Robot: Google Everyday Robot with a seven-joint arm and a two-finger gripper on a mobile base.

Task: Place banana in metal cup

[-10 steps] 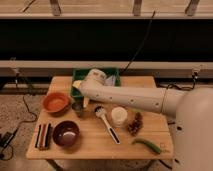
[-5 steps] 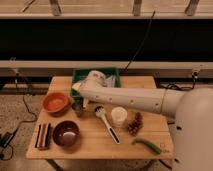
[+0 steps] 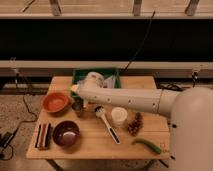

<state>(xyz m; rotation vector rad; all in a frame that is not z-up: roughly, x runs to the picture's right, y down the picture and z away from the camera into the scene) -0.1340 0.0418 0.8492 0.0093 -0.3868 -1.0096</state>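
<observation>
The pincer (image 3: 79,100) hangs just over the metal cup (image 3: 78,107), beside the orange bowl (image 3: 55,102); whether it grips anything, I cannot tell. The desk's (image 3: 95,142) front stretch holds several things.

Arm (image 3: 125,99) hides gripper (image 3: 79,98) and most of banana (image 3: 74,88).

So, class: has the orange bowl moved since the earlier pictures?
No. The orange bowl stays front-left of the green tray, just left of the metal cup, where the gripper is down.
</observation>
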